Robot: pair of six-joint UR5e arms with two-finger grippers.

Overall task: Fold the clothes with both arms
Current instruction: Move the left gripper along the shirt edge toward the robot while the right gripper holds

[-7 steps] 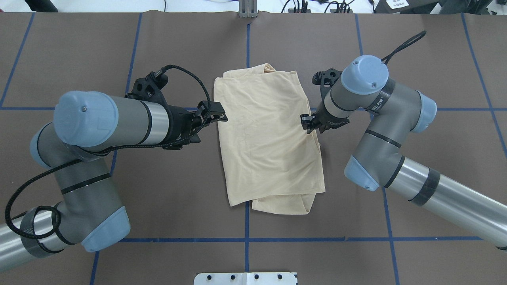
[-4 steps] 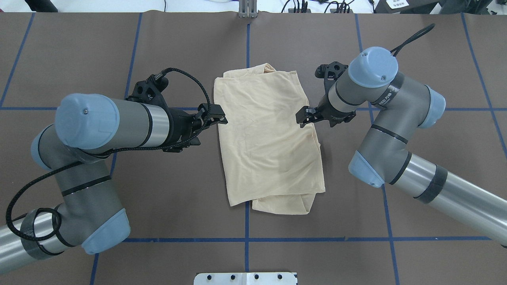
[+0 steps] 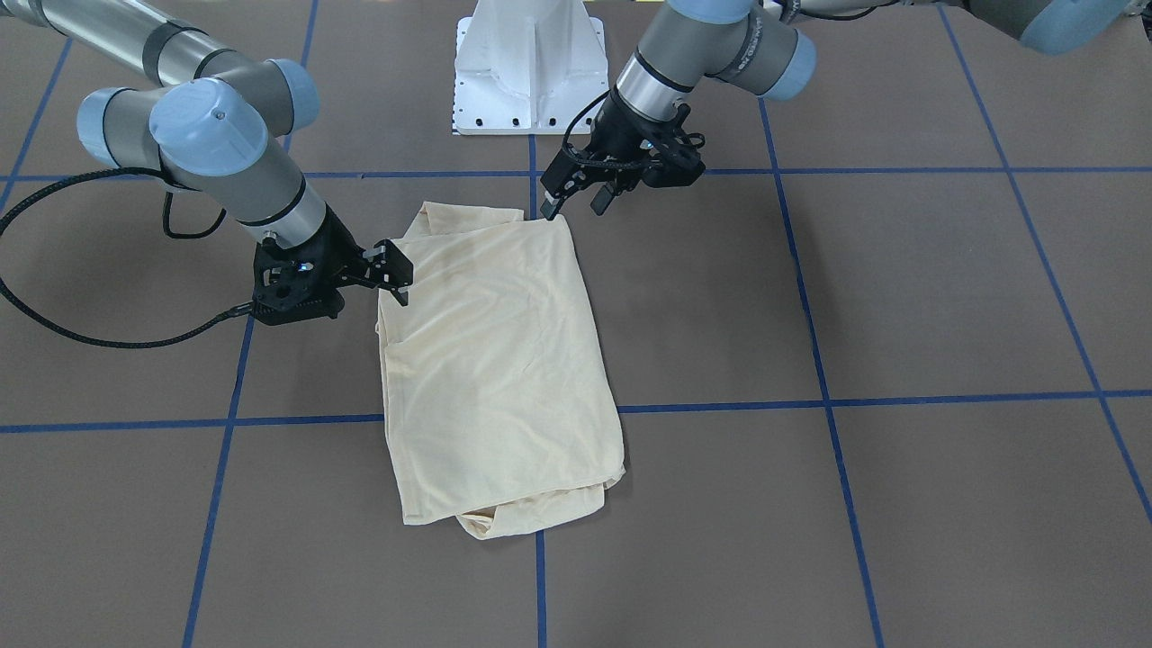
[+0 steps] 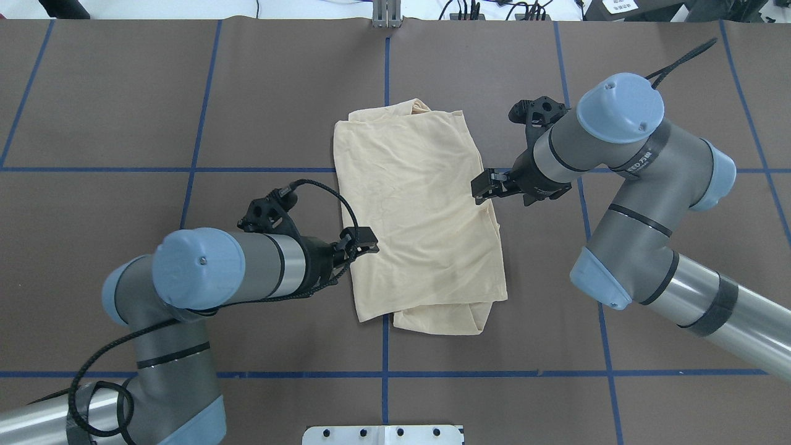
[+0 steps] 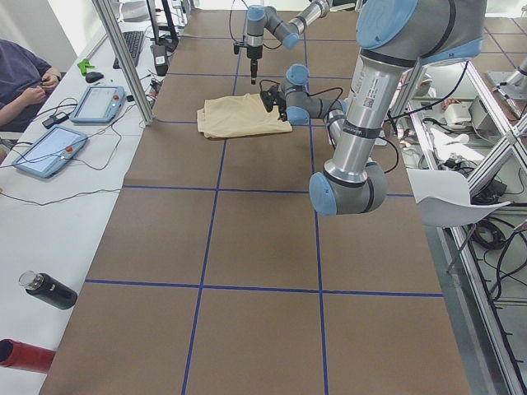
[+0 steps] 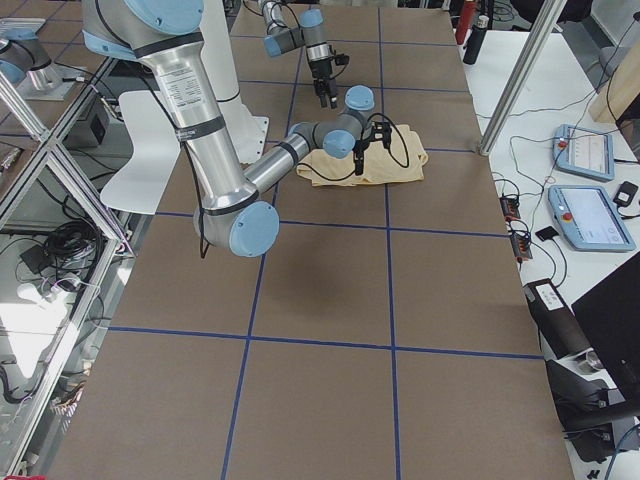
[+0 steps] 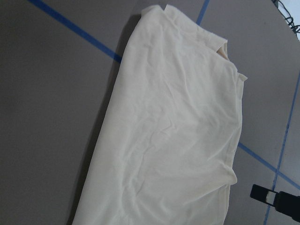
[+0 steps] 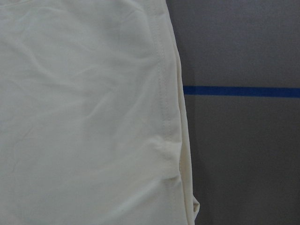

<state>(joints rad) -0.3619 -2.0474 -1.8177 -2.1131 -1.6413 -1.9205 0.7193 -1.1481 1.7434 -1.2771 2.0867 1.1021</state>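
the brown table [image 4: 247,93] spreads flat and wide around both grippers. the folded cream shirt [image 4: 420,216] lies on it between them, long axis running away from the robot. the left gripper [image 4: 369,248] and the right gripper [image 4: 481,186], both released and empty, hang at its opposite long edges, about equally near.

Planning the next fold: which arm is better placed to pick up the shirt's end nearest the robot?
Probably left. The left arm's fingers hover at the shirt's left edge, well toward the robot's end; the right arm's fingers sit about midway along the right edge, farther from that end.
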